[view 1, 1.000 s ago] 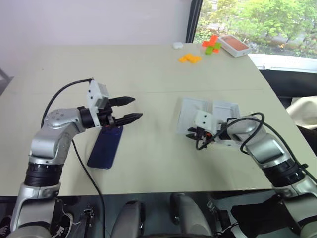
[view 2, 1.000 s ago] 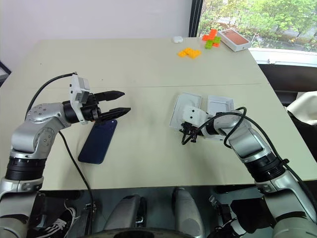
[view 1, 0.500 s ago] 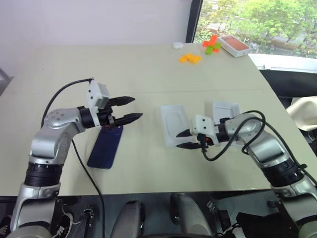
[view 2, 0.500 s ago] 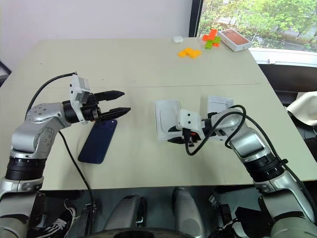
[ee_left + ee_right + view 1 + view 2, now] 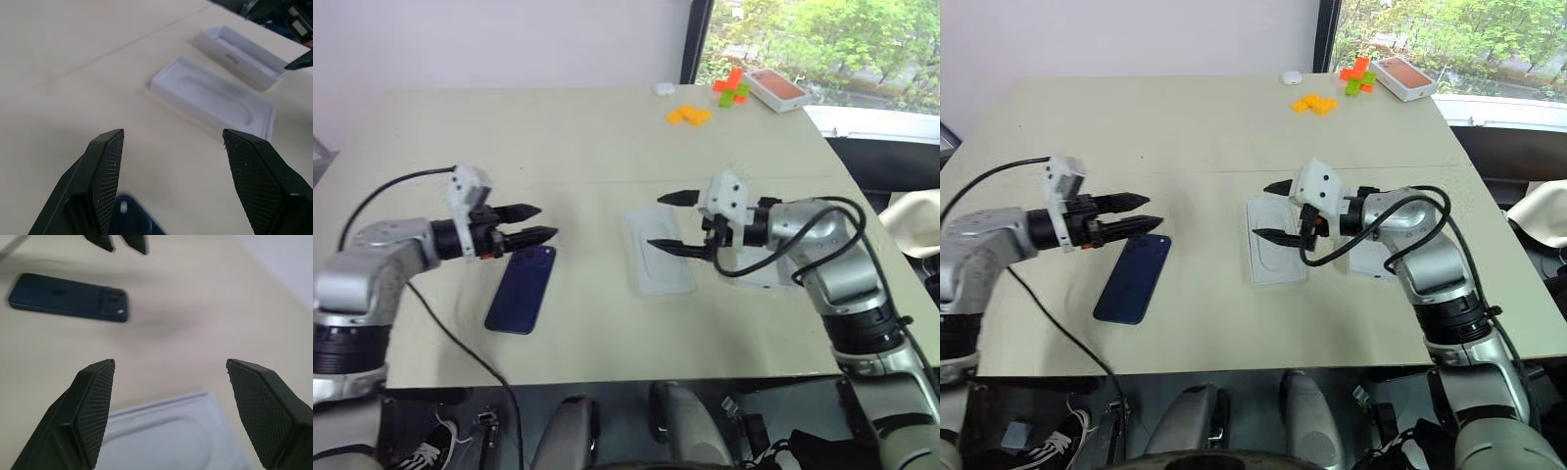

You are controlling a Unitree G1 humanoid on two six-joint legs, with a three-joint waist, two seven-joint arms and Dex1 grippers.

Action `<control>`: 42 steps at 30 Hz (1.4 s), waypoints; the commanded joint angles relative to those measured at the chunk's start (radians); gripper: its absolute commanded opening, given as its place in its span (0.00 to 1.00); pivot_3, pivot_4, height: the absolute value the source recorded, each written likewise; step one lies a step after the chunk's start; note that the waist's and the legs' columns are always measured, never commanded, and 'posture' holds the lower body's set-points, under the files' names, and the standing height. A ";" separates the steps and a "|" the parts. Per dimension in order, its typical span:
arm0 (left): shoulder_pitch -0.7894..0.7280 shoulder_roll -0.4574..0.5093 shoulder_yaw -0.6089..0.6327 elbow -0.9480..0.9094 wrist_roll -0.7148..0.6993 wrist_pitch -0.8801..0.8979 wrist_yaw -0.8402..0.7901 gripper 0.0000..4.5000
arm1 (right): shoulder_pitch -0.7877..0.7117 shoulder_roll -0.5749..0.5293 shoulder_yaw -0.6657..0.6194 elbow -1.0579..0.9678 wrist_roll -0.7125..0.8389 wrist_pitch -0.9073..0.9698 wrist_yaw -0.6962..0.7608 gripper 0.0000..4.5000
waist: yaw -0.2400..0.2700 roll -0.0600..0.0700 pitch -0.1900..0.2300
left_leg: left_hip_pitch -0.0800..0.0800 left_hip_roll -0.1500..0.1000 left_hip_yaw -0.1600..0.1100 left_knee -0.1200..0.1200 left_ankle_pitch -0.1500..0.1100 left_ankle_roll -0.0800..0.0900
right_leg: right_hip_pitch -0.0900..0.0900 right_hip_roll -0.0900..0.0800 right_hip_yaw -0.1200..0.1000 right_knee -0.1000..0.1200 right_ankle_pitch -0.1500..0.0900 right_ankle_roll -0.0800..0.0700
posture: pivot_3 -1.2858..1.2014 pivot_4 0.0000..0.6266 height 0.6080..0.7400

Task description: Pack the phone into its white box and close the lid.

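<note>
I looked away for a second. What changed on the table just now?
The right hand slid the white box left, away from the lid and toward the phone, then let go, lifted, and now hangs open above it. The left hand, open, swung out to the left. The phone and the lid kept their places.

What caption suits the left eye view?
Open right gripper above the empty white box; the phone lies nearby.

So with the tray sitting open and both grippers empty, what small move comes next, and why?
Probably the left gripper should dip onto the phone and close on it. The phone lies flat on the table beside the open, empty white box, and the gripper hovers open well above it.
</note>
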 commanded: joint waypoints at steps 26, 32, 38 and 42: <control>0.211 0.165 0.147 0.184 -0.050 0.157 -0.112 0.99 | -0.080 0.319 0.376 0.407 -0.503 -0.620 -0.296 0.00 | 0.001 0.000 0.000 | 0.000 -0.001 0.000 0.000 0.001 -0.001 | -0.001 -0.002 0.000 0.001 -0.002 -0.004 | 0.52 0.24 1.00; 0.179 0.194 0.055 0.219 -0.063 0.326 -0.130 0.99 | -0.115 0.319 0.408 0.457 -0.573 -0.717 -0.309 0.00 | -0.007 -0.001 0.000 | 0.000 0.000 0.000 0.000 0.001 -0.001 | -0.001 0.000 0.000 0.002 -0.001 -0.003 | 0.52 0.24 1.00; 0.099 0.161 -0.026 0.266 -0.052 0.365 -0.132 0.99 | -0.145 0.325 0.452 0.498 -0.666 -0.766 -0.330 0.00 | -0.017 -0.001 0.000 | 0.000 -0.001 -0.001 0.000 0.001 -0.002 | -0.001 0.000 0.000 0.003 -0.001 -0.002 | 0.52 0.24 1.00; 0.076 0.138 -0.048 0.276 -0.045 0.382 -0.126 0.99 | -0.180 0.329 0.487 0.542 -0.712 -0.756 -0.294 0.00 | -0.024 -0.001 0.000 | 0.000 -0.001 -0.001 0.000 0.001 -0.002 | -0.001 0.000 0.000 0.003 0.000 -0.002 | 0.52 0.24 1.00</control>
